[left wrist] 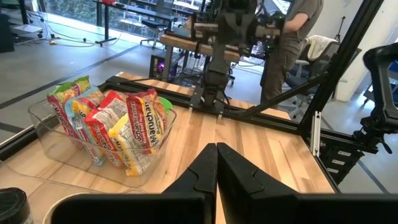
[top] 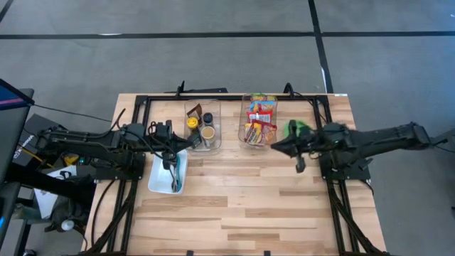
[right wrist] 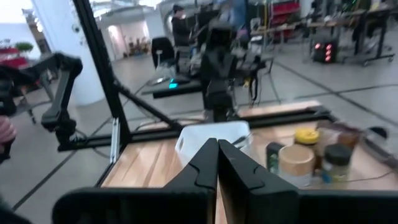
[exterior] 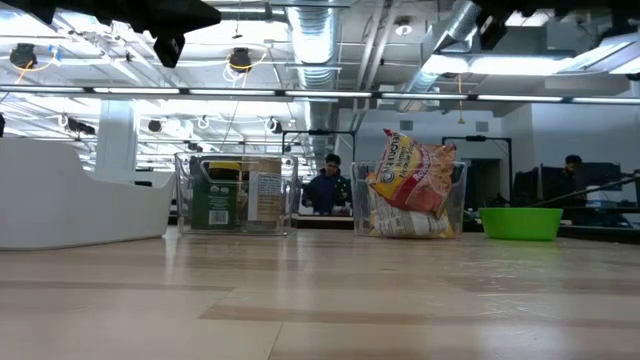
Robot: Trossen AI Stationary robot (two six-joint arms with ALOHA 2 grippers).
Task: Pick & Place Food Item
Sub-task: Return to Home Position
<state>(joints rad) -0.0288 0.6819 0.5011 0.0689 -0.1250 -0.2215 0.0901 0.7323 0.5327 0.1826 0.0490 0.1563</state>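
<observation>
Count of containers on the wooden table (top: 249,206): three bins and one green bowl (top: 297,128). We recorded two transparent bins side by side at the far half of the table, and one white bin (top: 158,178) nearer, to the left.

The left transparent bin (top: 217,124) held three cans: one with a yellow lid (top: 193,122), one with a dark lid (top: 207,118) and one with a tan lid (top: 207,132). A brown packet (top: 194,110) stood with them. The right transparent bin (top: 242,121) held several noodle packs (top: 259,121), red, orange and yellow, standing on edge; we could not fix their exact number. A dark utensil (top: 175,183) lay in the white bin.

Both arms reached inward from the table's sides, raised off the surface. The left gripper (top: 181,147) hung between the white bin and the left transparent bin, its fingers (left wrist: 199,174) pressed together on nothing. The right gripper (top: 274,146) hung just beside the right transparent bin, near the green bowl, fingers (right wrist: 202,165) likewise together and holding nothing.
</observation>
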